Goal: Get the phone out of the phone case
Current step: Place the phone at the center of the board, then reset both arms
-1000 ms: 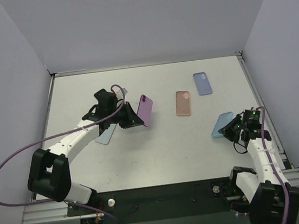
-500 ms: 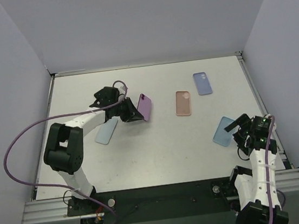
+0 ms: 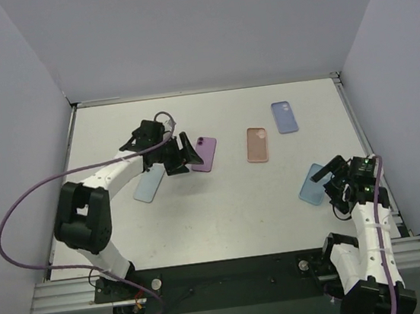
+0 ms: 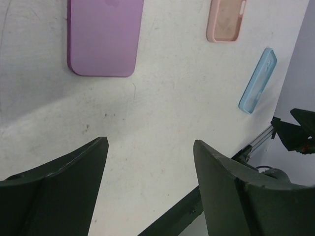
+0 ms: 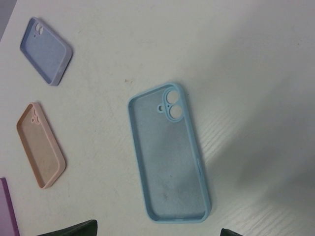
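A purple phone lies flat on the white table, back up, left of centre. In the left wrist view the phone sits above my left gripper, whose jaws stand wide apart over bare table. From the top view, the left gripper is just left of the phone and apart from it. A light blue phone case lies empty, inside up, at the right. My right gripper is open just behind its lower end, not touching. In the top view the right gripper sits at the case's right edge.
A pink case and a lavender case lie at the back right of centre. A pale blue slab lies partly under the left arm. Grey walls close in three sides; the rail with the arm bases runs along the near edge.
The left gripper held the purple phone on edge; it has opened and the phone now lies flat. The right gripper let go of the blue case and drew back slightly.
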Robot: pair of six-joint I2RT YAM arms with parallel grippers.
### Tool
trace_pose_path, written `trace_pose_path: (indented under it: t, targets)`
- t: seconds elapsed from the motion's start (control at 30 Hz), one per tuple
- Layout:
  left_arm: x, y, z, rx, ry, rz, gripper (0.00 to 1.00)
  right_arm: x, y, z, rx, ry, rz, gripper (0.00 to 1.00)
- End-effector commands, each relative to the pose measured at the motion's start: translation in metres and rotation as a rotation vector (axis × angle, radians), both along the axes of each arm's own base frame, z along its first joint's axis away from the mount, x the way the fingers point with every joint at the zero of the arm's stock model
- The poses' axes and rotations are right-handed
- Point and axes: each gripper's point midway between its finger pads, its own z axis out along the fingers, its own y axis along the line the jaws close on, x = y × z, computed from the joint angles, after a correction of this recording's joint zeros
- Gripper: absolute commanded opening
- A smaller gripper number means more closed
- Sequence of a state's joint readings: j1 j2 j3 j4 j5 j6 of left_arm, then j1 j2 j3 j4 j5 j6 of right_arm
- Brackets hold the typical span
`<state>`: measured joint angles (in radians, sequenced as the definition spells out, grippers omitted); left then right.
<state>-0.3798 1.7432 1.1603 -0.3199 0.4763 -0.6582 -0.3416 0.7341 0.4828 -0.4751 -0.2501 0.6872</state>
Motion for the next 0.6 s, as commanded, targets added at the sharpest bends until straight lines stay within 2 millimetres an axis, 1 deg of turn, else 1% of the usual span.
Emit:
trace_pose_path:
  t: [0.0,0.03,0.07,0.1,0.13,0.17,0.2,0.23,0.27,0.3,0.37,0.47,0.57]
  targets:
    - [-0.025,0.015,0.06,-0.007,-0.15,-0.024,0.81,0.013,-0.006,0.019,-0.056,-0.015,0.008,1.0]
    - [-0.031,0.018,0.064,-0.004,-0.166,-0.024,0.8,0.013,-0.007,0.019,-0.064,-0.011,0.013,1.0]
    - [-0.039,0.022,0.082,-0.019,-0.215,-0.023,0.81,0.015,-0.007,0.021,-0.068,-0.012,0.017,1.0]
    - [-0.046,0.025,0.085,-0.017,-0.232,-0.026,0.8,0.015,-0.007,0.019,-0.067,0.002,0.022,1.0]
    - [-0.058,0.03,0.079,-0.016,-0.222,-0.033,0.81,0.015,-0.007,0.019,-0.068,0.007,0.027,1.0]
    - [-0.064,0.032,0.082,-0.016,-0.238,-0.033,0.8,0.016,-0.007,0.02,-0.073,0.009,0.031,1.0]
    - [-0.075,0.037,0.092,-0.023,-0.271,-0.038,0.8,0.017,-0.009,0.022,-0.081,0.011,0.034,1.0]
    - [-0.085,0.041,0.086,-0.019,-0.261,-0.041,0.81,0.016,-0.009,0.021,-0.088,0.016,0.039,1.0]
    - [-0.09,0.043,0.086,-0.021,-0.268,-0.039,0.8,0.016,-0.01,0.021,-0.098,0.017,0.039,1.0]
    - [-0.1,0.048,0.094,-0.03,-0.293,-0.035,0.8,0.015,-0.011,0.02,-0.102,0.022,0.036,1.0]
    - [-0.112,0.054,0.097,-0.033,-0.316,-0.028,0.8,0.014,-0.012,0.019,-0.111,0.026,0.039,1.0]
    - [-0.122,0.061,0.096,-0.027,-0.326,-0.009,0.8,0.011,-0.011,0.014,-0.11,0.04,0.037,1.0]
    - [-0.127,0.065,0.09,-0.02,-0.315,0.009,0.8,0.009,-0.011,0.012,-0.111,0.047,0.035,1.0]
